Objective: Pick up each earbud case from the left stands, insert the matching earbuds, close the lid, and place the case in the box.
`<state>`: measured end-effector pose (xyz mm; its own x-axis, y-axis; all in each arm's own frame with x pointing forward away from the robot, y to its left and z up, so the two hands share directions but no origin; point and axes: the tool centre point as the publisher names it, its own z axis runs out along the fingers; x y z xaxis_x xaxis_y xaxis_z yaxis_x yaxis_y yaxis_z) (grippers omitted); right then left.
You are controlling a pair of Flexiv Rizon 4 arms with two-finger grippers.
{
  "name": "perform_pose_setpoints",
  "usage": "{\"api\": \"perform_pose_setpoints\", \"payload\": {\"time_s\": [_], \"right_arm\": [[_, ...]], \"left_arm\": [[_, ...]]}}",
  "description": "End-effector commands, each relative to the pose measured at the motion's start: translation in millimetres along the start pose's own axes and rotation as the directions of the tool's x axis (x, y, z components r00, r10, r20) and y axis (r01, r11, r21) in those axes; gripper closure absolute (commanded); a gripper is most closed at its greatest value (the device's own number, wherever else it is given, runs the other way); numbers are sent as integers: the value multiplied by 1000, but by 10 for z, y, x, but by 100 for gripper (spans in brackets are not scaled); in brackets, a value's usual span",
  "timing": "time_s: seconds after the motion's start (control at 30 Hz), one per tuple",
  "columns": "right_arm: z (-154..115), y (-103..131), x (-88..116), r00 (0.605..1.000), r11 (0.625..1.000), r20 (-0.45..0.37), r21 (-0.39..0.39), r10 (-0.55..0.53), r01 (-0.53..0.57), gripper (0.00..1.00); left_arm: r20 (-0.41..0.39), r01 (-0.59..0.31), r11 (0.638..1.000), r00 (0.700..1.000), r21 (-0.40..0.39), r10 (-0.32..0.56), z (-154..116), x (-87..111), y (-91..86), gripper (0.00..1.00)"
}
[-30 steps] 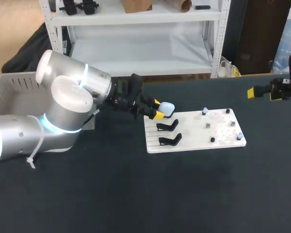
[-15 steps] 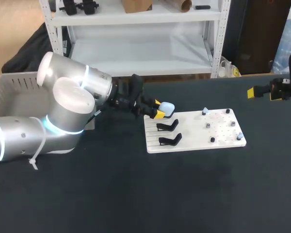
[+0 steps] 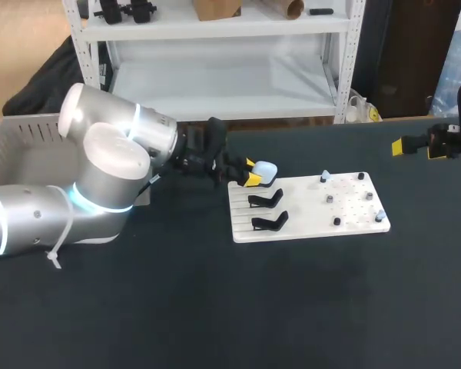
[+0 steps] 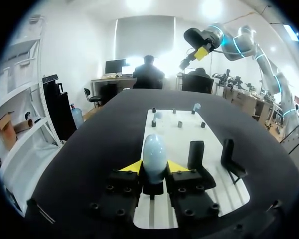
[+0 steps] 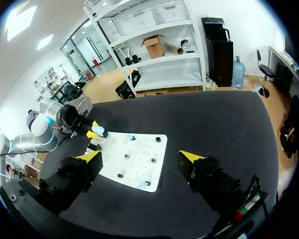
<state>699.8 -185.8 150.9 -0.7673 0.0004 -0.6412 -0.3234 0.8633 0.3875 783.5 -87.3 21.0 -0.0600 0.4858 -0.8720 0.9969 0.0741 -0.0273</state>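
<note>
A light-blue earbud case point(image 3: 265, 171) sits on the rearmost stand at the left end of the white board point(image 3: 307, 223). My left gripper point(image 3: 254, 173) has its yellow tips on both sides of the earbud case point(image 4: 154, 152), touching it, so my left gripper point(image 4: 154, 168) is shut on it. Two black stands point(image 3: 266, 200) point(image 3: 269, 222) in front are bare. Small earbuds point(image 3: 325, 177) stand on pegs on the board's right half. My right gripper point(image 3: 415, 147) hangs open far to the right, above the table's back edge, with nothing between its fingers point(image 5: 140, 158).
A grey box point(image 3: 19, 146) stands at the table's back left, behind my left arm. The two bare stands point(image 4: 197, 154) lie just beside my left gripper. Dark tabletop point(image 3: 253, 307) stretches in front of the board.
My left gripper's fingers have drawn in onto the case's sides. The case stays on its stand, and the right arm has not moved.
</note>
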Motion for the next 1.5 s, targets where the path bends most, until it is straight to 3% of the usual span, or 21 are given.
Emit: {"api": "perform_pose_setpoints", "payload": {"time_s": [0.03,0.37,0.73,1.0,1.5], "right_arm": [[5,-8,0,1000,1000,0,-2,-1,1,0],[5,-8,0,1000,1000,0,-2,-1,1,0],[5,-8,0,1000,1000,0,-2,-1,1,0],[5,-8,0,1000,1000,0,-2,-1,1,0],[5,-8,0,1000,1000,0,-2,-1,1,0]], "left_arm": [[8,-4,1000,1000,-2,4,-15,-11,-12,100],[93,-57,998,994,-23,59,-259,-238,-109,100],[248,-88,996,964,-30,92,-482,-720,-596,100],[313,-91,996,946,-8,89,-547,-878,-842,100],[313,-91,996,946,-8,89,-547,-878,-842,100]]}}
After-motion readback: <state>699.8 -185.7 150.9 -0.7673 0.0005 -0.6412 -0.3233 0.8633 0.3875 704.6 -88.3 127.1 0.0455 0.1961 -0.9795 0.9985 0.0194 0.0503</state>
